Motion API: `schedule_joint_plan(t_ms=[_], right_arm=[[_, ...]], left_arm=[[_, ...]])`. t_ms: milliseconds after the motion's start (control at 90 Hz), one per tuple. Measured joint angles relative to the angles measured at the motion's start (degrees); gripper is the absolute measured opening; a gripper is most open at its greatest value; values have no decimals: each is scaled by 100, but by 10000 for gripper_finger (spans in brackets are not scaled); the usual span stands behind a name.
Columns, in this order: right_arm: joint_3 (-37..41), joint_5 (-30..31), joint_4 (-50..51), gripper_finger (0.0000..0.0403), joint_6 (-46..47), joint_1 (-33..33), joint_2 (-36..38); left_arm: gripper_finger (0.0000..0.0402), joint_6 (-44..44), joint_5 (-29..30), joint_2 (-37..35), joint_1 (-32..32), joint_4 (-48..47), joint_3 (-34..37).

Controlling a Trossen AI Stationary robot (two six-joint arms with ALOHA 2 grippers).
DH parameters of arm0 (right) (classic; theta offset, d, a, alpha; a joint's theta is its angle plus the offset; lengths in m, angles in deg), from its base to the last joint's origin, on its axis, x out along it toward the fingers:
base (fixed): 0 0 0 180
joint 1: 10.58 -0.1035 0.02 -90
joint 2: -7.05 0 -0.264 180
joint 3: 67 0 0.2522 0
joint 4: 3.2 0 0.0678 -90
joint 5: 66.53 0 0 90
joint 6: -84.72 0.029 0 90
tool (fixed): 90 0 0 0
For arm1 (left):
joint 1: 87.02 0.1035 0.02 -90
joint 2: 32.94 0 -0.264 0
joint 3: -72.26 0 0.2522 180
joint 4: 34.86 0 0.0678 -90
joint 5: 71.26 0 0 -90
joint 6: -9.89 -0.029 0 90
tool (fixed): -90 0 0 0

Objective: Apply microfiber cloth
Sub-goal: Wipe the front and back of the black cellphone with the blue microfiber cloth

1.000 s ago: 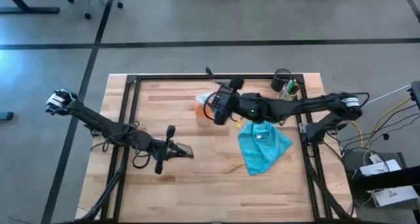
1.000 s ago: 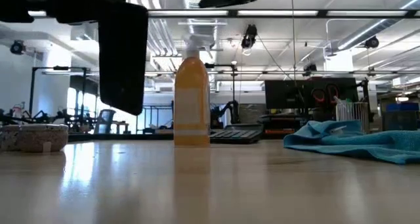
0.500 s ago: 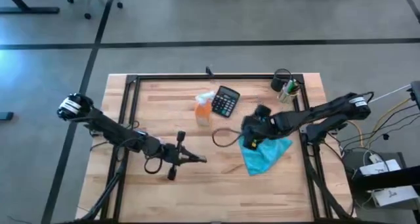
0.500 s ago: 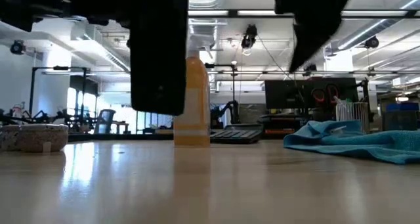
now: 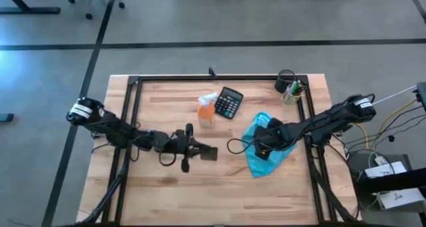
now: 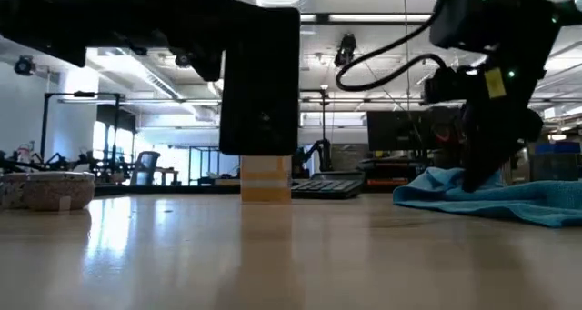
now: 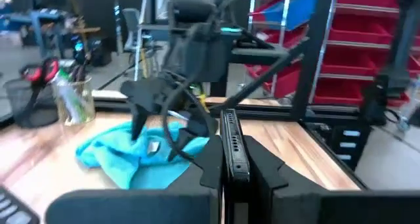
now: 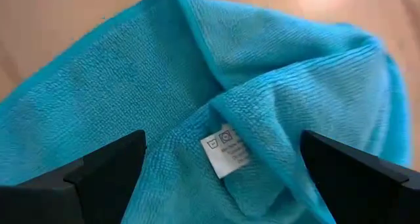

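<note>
Right gripper poised wide open over the crumpled turquoise microfiber cloth, right of centre in the high view

A raised fold beside the small white tag is best pinched; the left gripper is held shut at centre

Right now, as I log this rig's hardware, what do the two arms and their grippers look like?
Both arms are dark, slim and jointed, each with a white band near the shoulder and looping black cables. The left gripper and right gripper have blocky black fingers; a yellow tag and green lights show on the right wrist.
</note>
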Motion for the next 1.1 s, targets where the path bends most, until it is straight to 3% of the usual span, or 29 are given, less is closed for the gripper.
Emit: schedule_joint_plan(t_ms=[144,333,456,600,689,800,967,1100], right_arm=[[437,-147,-1315,385,15,-26,-133],[611,-120,-4162,385,-365,-177,-1019],[206,-163,-5446,385,-652,-195,-2024],[-728,-402,-6243,385,-1055,-242,-3010],[-1268,-648,-6045,385,-1463,-333,-3184],[-1796,-731,-5086,385,-1831,-458,-2978],[-2230,-555,-3302,385,-1717,-623,-2457],[-2380,-295,-2586,385,-1592,-818,-1982]], left_arm=[[11,-92,31,-135,99,6,-23],[11,-209,20,-375,97,-257,-19],[11,-78,-7,-339,99,-270,-14],[11,-61,-23,-203,97,-313,-9],[11,-110,-18,-161,98,-301,-9],[11,-281,98,-131,99,-321,-9],[11,-411,149,-64,133,-235,-3],[11,-361,153,238,162,335,-1]])
